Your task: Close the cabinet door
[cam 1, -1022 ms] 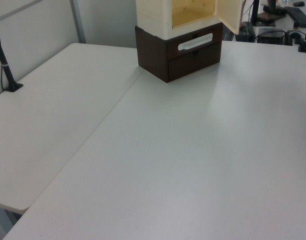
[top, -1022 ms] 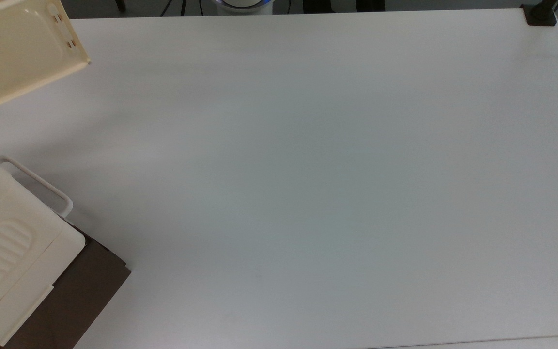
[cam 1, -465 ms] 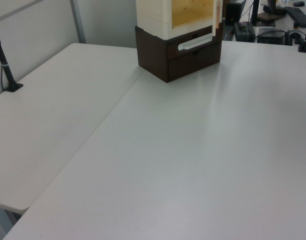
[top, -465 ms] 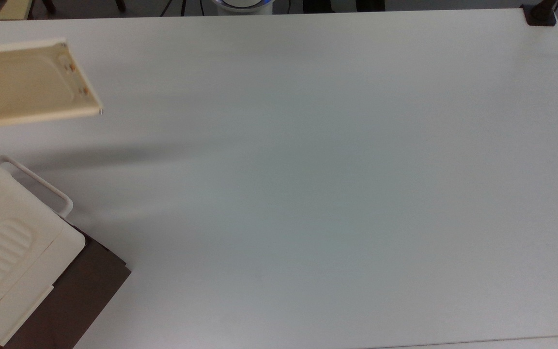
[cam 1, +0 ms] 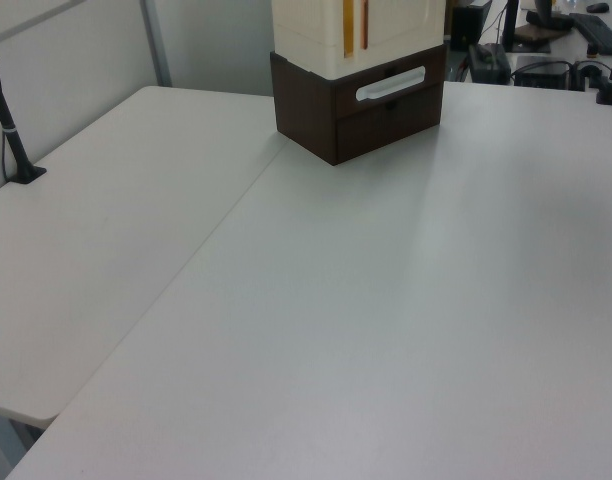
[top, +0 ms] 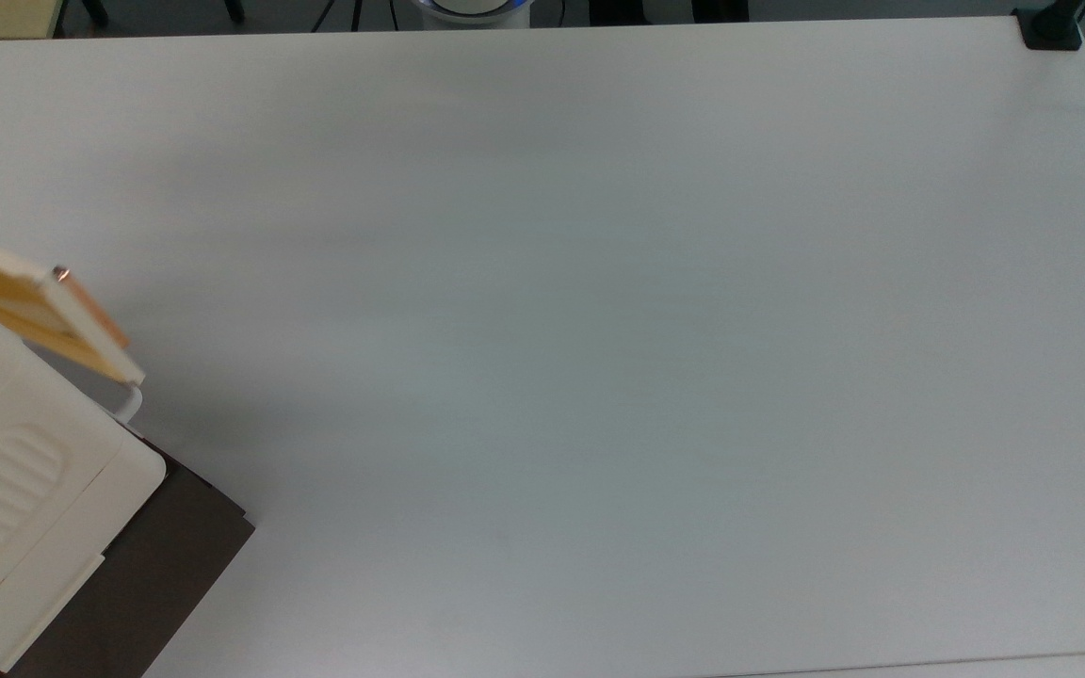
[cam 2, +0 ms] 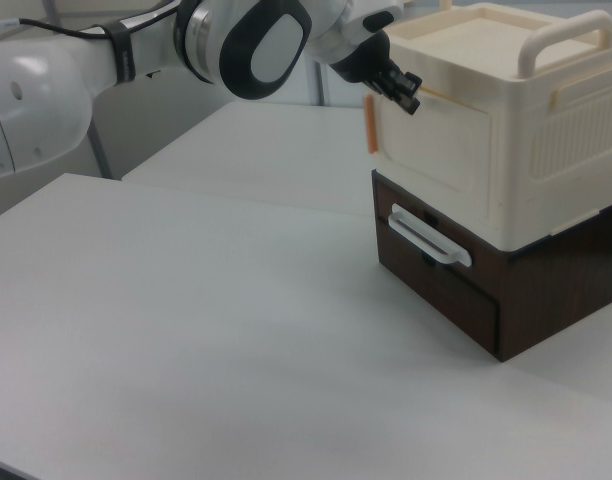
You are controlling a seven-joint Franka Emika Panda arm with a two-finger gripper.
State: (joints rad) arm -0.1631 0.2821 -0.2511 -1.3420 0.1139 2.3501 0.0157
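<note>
The cabinet door point(cam 2: 436, 148), a pale cream panel with an orange strip on its free edge, lies almost flat against the front of the cream cabinet point(cam 2: 546, 110), its free edge still slightly proud. In the top view the door point(top: 34, 306) shows edge-on at the far left, angled a little off the cabinet point(top: 15, 490). From the left view the door point(cam 1: 401, 20) covers the cabinet's opening. My gripper point(cam 2: 396, 84) is at the door's upper free corner, touching or nearly touching it; the white arm point(cam 2: 246, 40) reaches in from the right view's left.
The cabinet stands on a dark brown drawer base point(cam 2: 456, 290) with a white handle point(cam 2: 429, 238). The wide white table point(top: 599, 330) stretches out in front of it. A black clamp post point(top: 1051, 28) sits at the top view's far right corner.
The door has swung from wide open to nearly flat against the cabinet front, hiding the yellow interior. In the top view it moved down towards the cabinet.
</note>
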